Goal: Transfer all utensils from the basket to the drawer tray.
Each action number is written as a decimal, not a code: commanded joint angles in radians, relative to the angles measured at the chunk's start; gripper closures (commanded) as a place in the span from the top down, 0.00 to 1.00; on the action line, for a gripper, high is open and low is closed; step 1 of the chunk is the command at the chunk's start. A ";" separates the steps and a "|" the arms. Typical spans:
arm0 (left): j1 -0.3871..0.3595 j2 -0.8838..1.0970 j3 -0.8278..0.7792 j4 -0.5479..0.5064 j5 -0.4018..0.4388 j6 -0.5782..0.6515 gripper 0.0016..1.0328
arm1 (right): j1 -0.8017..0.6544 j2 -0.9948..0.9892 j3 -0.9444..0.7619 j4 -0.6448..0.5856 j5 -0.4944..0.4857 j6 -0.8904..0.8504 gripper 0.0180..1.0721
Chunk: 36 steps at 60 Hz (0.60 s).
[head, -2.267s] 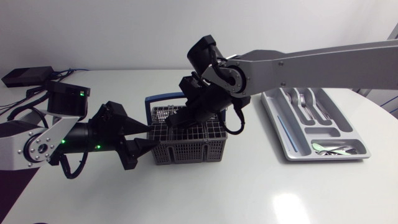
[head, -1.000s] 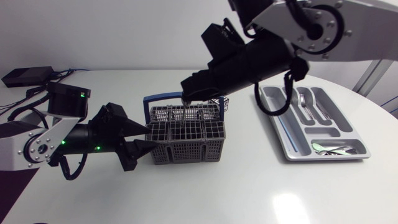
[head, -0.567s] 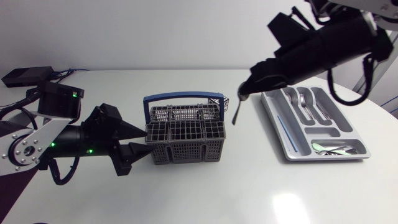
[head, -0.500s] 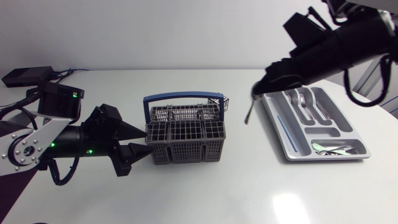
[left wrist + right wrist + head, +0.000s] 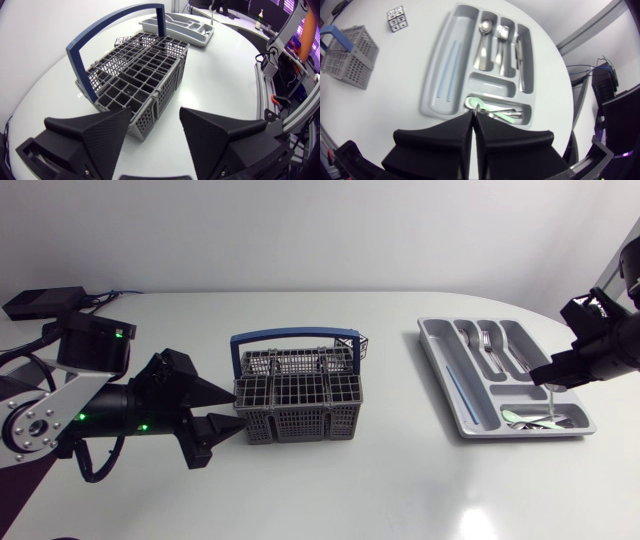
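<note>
The right tool [image 5: 473, 116], clamped on a thin utensil [image 5: 477, 107], hangs over the tray [image 5: 436, 75]; lower it straight into the compartment [image 5: 524, 115] beneath, among the cutlery [image 5: 502, 115] there, before letting go.

Bright, even light falls from above. The white bench [image 5: 330, 480] shows one soft glare patch well apart from the right pincer [image 5: 550, 382]. Shadows are faint and diffuse, as under the basket [image 5: 296, 395] ahead of the left pincer [image 5: 156, 112]. Both wrist views bow the bench edge. The thin utensil [image 5: 552, 402] clamped in the right pincer is barely resolved.
</note>
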 commanded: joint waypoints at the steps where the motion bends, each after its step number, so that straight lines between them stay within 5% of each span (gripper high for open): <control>1: -0.008 -0.020 -0.010 -0.014 -0.008 -0.004 0.65 | -0.037 0.047 -0.061 0.071 0.066 -0.067 0.05; 6: -0.008 -0.028 -0.008 -0.020 -0.014 -0.004 0.65 | -0.051 0.079 -0.105 0.222 0.155 -0.103 0.05; 31: 0.005 -0.057 -0.018 -0.046 -0.027 0.001 0.65 | -0.068 0.300 -0.136 0.452 0.276 -0.102 0.06; 36: 0.005 -0.057 -0.019 -0.048 -0.027 0.001 0.65 | -0.055 0.332 -0.162 0.479 0.279 -0.102 0.18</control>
